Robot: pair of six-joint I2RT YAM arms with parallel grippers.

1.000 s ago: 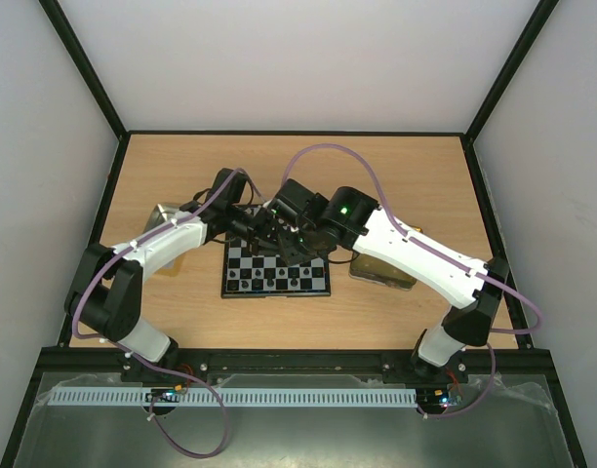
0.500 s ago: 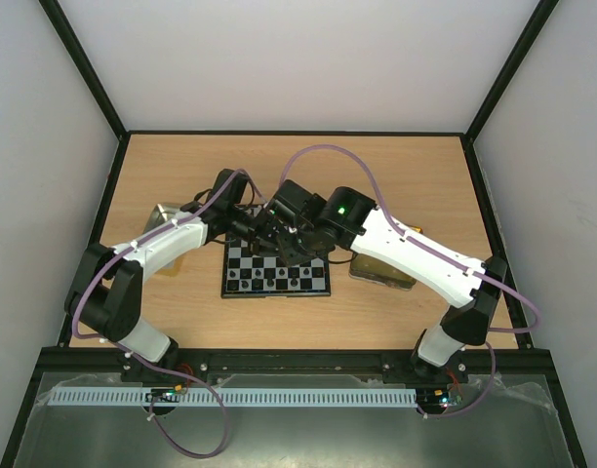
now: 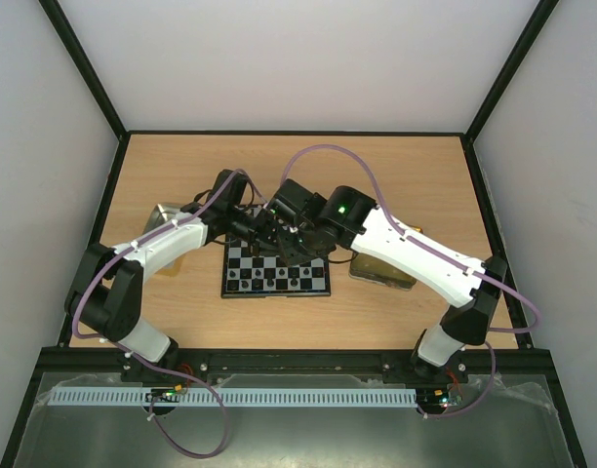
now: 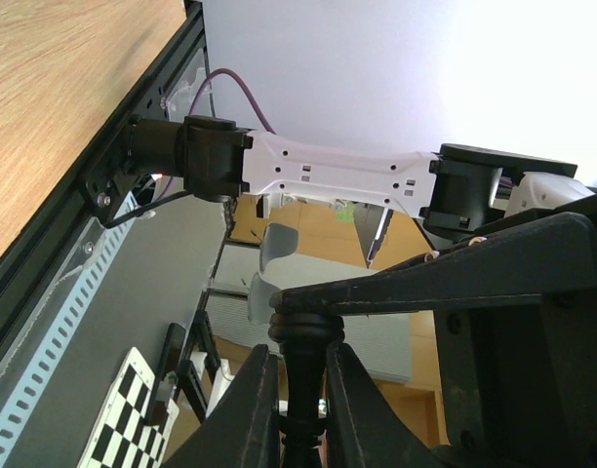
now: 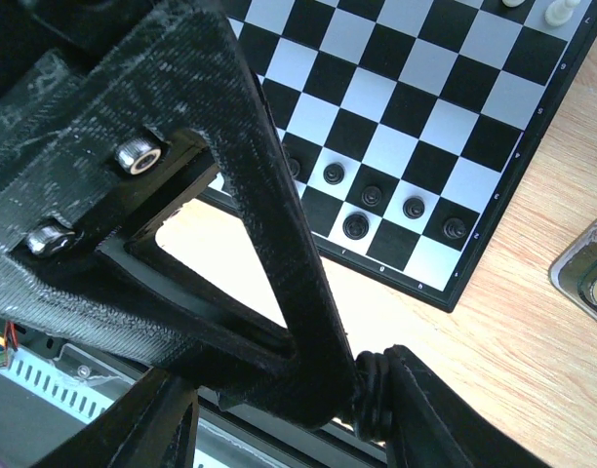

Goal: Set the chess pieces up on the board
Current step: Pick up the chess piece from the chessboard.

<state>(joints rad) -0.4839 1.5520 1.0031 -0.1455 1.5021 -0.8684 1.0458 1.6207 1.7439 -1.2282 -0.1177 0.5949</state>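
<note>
The board (image 3: 276,281) lies mid-table, with several black chess pieces (image 5: 355,225) along its near-left rows and white chess pieces (image 5: 562,10) at its far side. Both grippers meet above the board. My left gripper (image 4: 300,356) (image 3: 257,226) is shut on the stem of a black chess piece (image 4: 303,327) whose ringed head presses against a finger of my right gripper. My right gripper (image 5: 289,390) (image 3: 282,234) stands open, with the left gripper's finger (image 5: 269,195) between its jaws. The same black piece (image 5: 372,395) touches its right finger (image 5: 435,419).
A silver-grey tray (image 3: 165,214) sits left of the board under the left arm. A gold tray (image 3: 381,273) sits to the right under the right arm, and its corner (image 5: 583,273) shows beside the board. The table's black frame runs along the near edge.
The two grippers have stayed still over the board. The left gripper still holds the black piece.
</note>
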